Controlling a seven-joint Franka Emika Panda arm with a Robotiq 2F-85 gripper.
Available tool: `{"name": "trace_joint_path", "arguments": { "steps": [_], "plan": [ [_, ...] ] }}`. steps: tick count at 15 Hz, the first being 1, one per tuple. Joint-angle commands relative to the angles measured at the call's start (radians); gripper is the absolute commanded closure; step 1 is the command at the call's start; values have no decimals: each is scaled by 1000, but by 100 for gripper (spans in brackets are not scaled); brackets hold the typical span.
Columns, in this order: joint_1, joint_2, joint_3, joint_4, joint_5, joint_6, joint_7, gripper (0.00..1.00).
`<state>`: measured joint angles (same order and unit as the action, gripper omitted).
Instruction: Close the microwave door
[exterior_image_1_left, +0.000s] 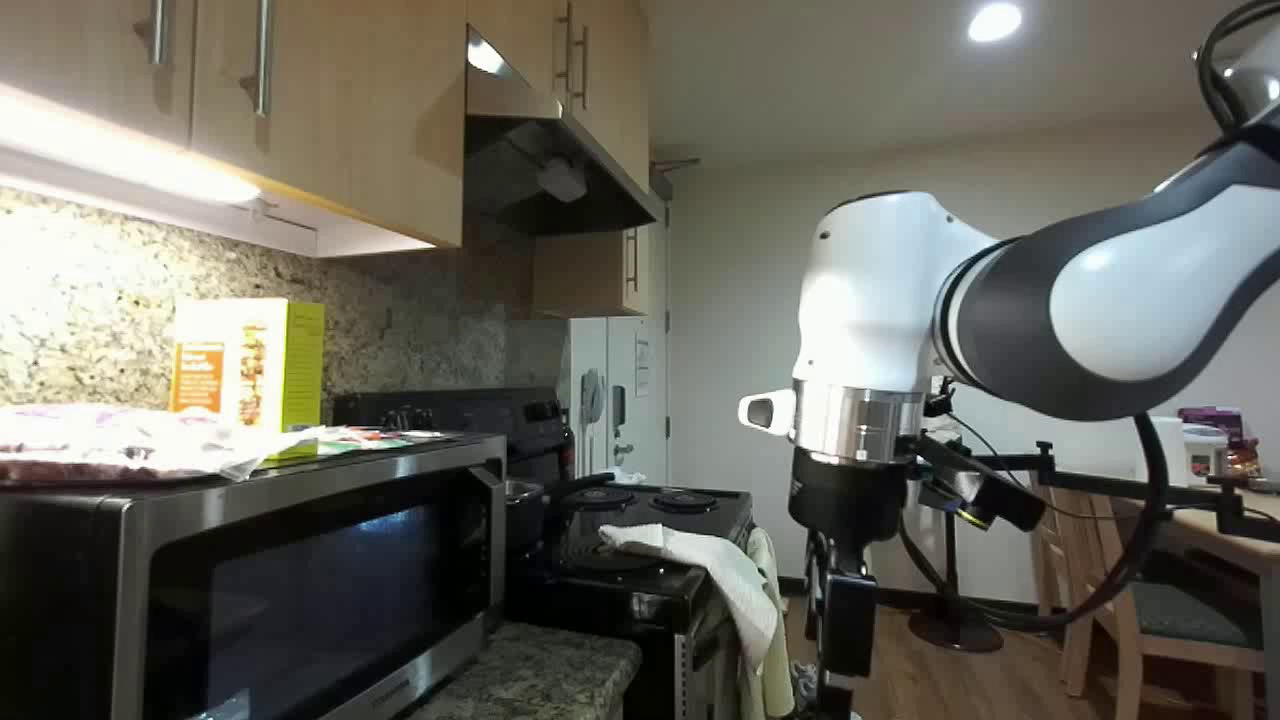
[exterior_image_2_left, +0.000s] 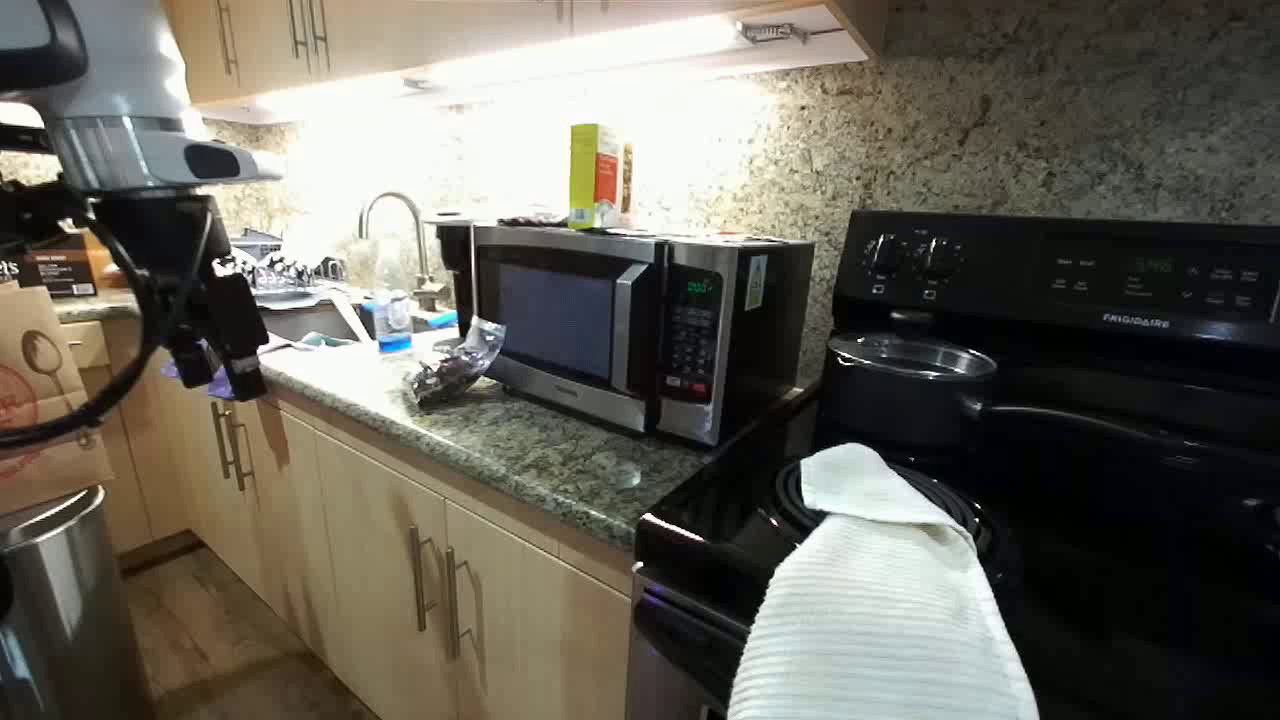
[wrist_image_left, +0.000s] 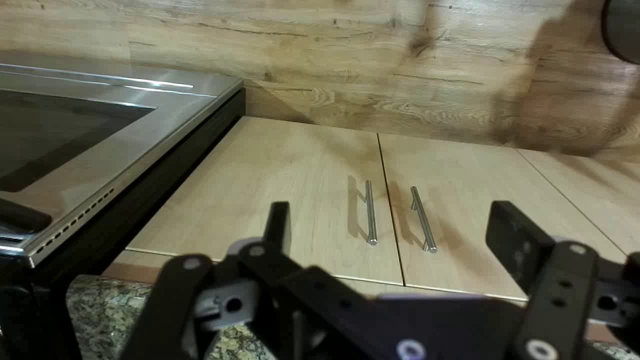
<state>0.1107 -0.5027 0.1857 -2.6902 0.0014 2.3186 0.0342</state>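
Observation:
The microwave door (exterior_image_2_left: 555, 315) is a dark glass window in a steel frame, with an upright steel handle. It also shows in an exterior view (exterior_image_1_left: 330, 590). It looks shut or nearly shut; a thin dark strip runs between it and the control panel, and I cannot tell whether it is latched. My gripper (exterior_image_2_left: 222, 372) hangs pointing down in front of the counter, well apart from the door. In the wrist view my gripper (wrist_image_left: 392, 220) is open, with nothing between the fingers; lower cabinet doors lie beyond. The microwave is out of the wrist view.
A shiny bag (exterior_image_2_left: 455, 365) sits on the counter (exterior_image_2_left: 550, 460) against the microwave's front. A box (exterior_image_2_left: 598, 178) and flat packages stand on top. The stove (exterior_image_2_left: 1000, 270) with a pot (exterior_image_2_left: 912, 385) and towel (exterior_image_2_left: 880, 600) is beside it. A range hood (exterior_image_1_left: 560, 150) overhangs.

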Motion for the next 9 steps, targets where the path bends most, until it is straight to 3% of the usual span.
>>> {"name": "trace_joint_path", "arguments": {
  "steps": [1,5,9],
  "plan": [
    [14,1,-14,1,-10,-2,7,0],
    [-20,67,-14,26,-58,102,15,0],
    [-73,171,-19,52,-143,309,24,0]
  ]
}}
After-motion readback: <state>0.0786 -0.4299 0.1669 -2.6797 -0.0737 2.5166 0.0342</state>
